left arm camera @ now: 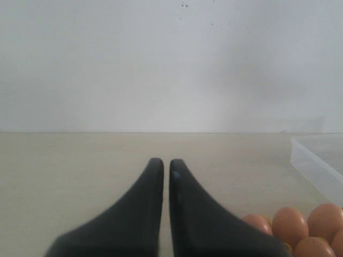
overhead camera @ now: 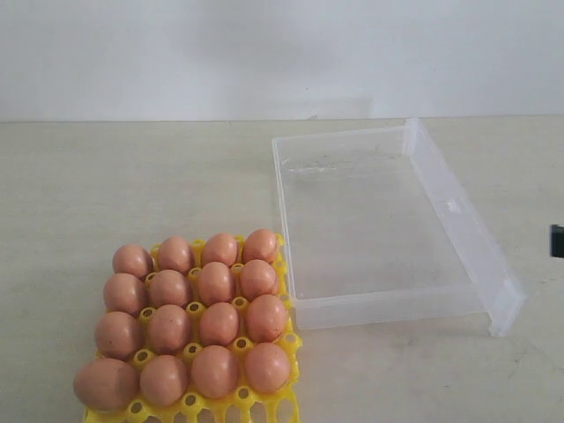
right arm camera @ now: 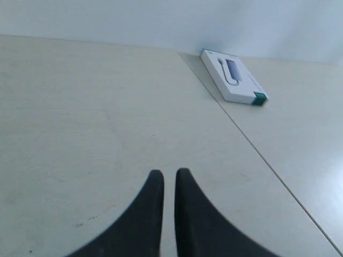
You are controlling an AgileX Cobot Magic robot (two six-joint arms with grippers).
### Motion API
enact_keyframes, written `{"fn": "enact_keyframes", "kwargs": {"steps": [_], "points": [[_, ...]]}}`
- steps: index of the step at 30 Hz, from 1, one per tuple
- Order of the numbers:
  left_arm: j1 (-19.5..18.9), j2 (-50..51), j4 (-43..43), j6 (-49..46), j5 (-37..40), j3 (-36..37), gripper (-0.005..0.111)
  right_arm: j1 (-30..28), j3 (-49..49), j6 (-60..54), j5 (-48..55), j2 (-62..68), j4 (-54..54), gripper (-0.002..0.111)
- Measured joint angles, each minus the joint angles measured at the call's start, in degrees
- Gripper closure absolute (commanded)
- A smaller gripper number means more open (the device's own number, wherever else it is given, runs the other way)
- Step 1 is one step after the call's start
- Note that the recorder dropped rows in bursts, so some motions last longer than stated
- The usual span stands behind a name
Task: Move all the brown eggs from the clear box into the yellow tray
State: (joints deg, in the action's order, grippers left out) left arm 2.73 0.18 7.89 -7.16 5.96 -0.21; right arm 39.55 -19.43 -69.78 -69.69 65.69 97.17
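Note:
Several brown eggs (overhead camera: 217, 323) fill the cups of the yellow tray (overhead camera: 286, 388) at the front left of the table. The clear box (overhead camera: 388, 308) lies to its right with nothing inside, its flap (overhead camera: 458, 220) folded out on the far right side. My left gripper (left arm camera: 166, 162) is shut with nothing in it, hovering over bare table; a few eggs (left arm camera: 290, 225) and a corner of the box (left arm camera: 316, 163) show beside it. My right gripper (right arm camera: 169, 172) is shut and holds nothing, over bare table away from the box. Neither gripper's jaws show in the exterior view.
A white flat package (right arm camera: 233, 76) with a green end lies on the adjoining surface past a seam in the table. A small dark part (overhead camera: 557, 241) pokes in at the right edge of the exterior view. A pale wall stands behind the table.

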Motion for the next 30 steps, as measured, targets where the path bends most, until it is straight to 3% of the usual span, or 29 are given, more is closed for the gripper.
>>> {"fn": "enact_keyframes", "kwargs": {"steps": [7,11,15,17,26,30], "points": [[0.00,0.00,0.00,0.00,0.00,0.00,0.103,-2.14,0.12,-2.47,2.64,-22.88,2.80,0.107],[0.00,0.00,0.00,0.00,0.00,0.00,0.103,-2.16,0.12,-10.74,12.92,-34.28,3.17,0.107],[0.00,0.00,0.00,0.00,0.00,0.00,0.103,-2.26,0.63,-30.08,27.85,-46.96,3.43,0.107],[0.00,0.00,0.00,0.00,0.00,0.00,0.103,-2.26,1.05,-32.67,33.85,-51.32,3.43,0.107],[0.00,0.00,0.00,0.00,0.00,0.00,0.103,-2.26,5.02,-14.67,72.57,-57.23,3.54,0.107],[0.00,0.00,0.00,0.00,0.00,0.00,0.103,-2.26,8.14,-9.41,80.55,-57.63,3.43,0.107]]}}
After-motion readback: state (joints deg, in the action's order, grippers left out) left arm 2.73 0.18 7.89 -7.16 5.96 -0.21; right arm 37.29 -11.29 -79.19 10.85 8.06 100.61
